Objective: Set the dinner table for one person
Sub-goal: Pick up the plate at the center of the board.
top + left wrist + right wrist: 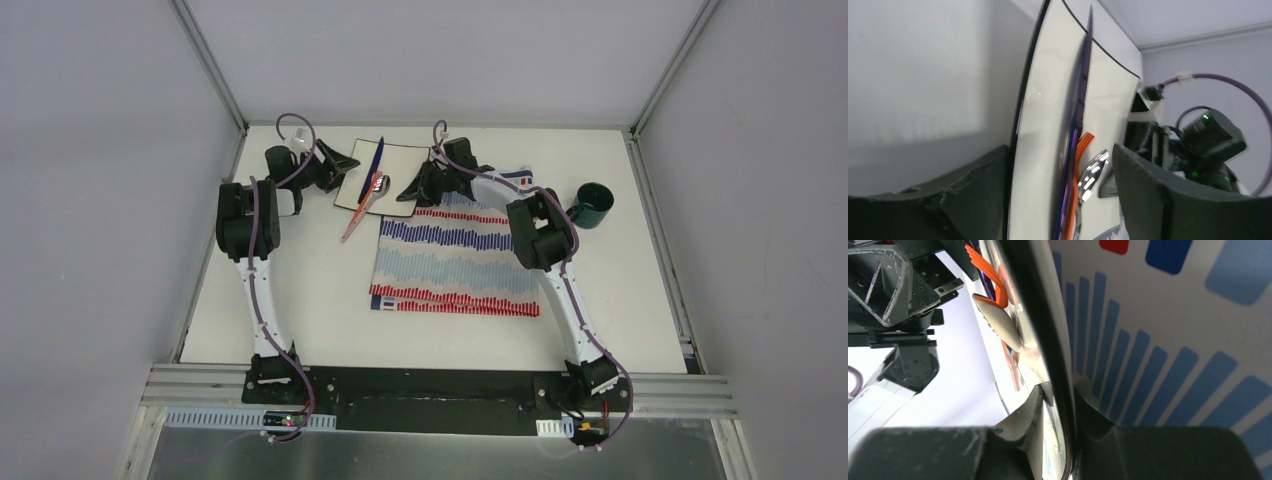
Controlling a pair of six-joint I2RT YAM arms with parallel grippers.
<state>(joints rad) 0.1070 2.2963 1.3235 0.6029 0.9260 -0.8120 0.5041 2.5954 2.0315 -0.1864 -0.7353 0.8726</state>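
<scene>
A white square plate point(400, 165) with a dark rim sits at the back middle of the dinner table point(300, 290). On it lie a purple knife point(377, 160), a silver spoon point(376, 185) and an orange fork point(358, 222) that sticks out over the near edge. My left gripper point(340, 168) is at the plate's left edge, open, its fingers point(973, 195) wide on either side of the plate point(1048, 100). My right gripper point(412, 190) is shut on the plate's right rim point(1048, 330). The left wrist view shows the knife point(1083, 85), fork point(1080, 150) and spoon point(1094, 172).
A red, blue and white striped cloth point(455, 255) lies spread in the middle, its far edge by the plate. A dark green mug point(595, 205) stands at the right, beyond the right arm. Grey rails edge the table.
</scene>
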